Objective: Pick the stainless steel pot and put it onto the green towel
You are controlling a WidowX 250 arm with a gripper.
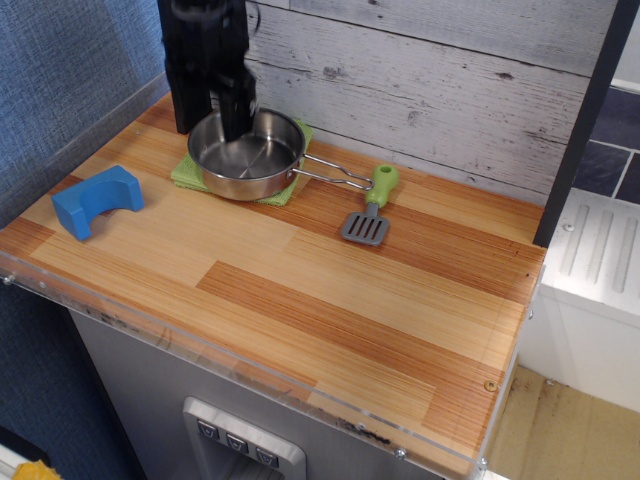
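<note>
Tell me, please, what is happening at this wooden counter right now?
A single robot arm is working with a steel pot. The pot sits on the green towel at the back left, its wire handle pointing toward a green-handled spatula. The black gripper is above the pot's back rim; whether it is open is hard to tell. A blue block lies off to the left.

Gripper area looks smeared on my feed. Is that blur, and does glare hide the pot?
In observation.image, the gripper is motion-blurred, so its jaws cannot be read; the pot on the towel is sharp, with bright reflections on its rim and inner wall but its outline stays clear; lighting is even, with only soft shadows on the counter.
</note>
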